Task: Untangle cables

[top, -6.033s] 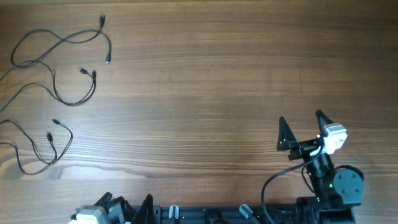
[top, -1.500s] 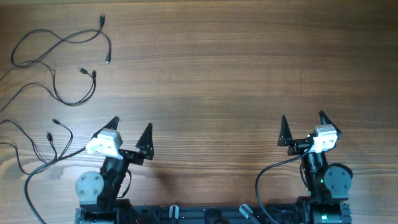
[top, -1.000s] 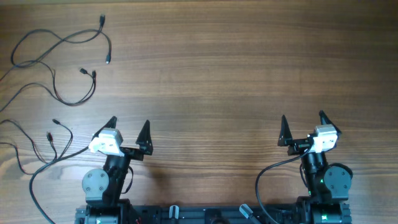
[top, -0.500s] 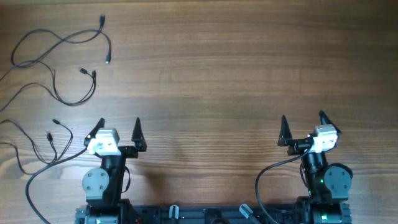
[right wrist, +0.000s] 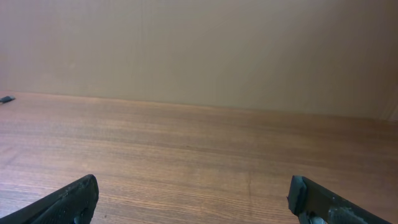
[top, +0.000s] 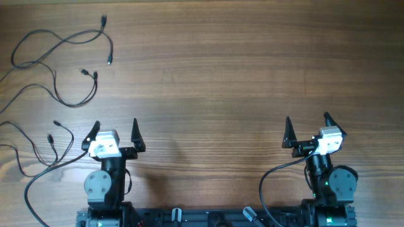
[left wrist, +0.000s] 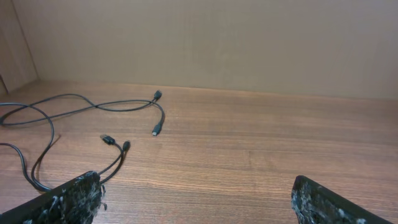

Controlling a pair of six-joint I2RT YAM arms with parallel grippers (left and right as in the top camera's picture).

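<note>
Robot lab bench: wood-grain table [top: 240, 75], plain beige wall [right wrist: 199, 43], left arm [top: 101, 186], right arm [top: 331, 183] mounted at edge

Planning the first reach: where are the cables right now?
In the overhead view the cables lie as loose strands along the left side of the table, just left of and beyond the left gripper, far from the right gripper.

wooden table [top: 240, 75], loose black cables [top: 60, 44] lying spread

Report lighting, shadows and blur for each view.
Overhead: even light, no glare, faint shadow beside the left gripper. Left wrist: cables sharp, its fingertips softer at the bottom corners. Right wrist: evenly lit, table grain clear, no glare.
</note>
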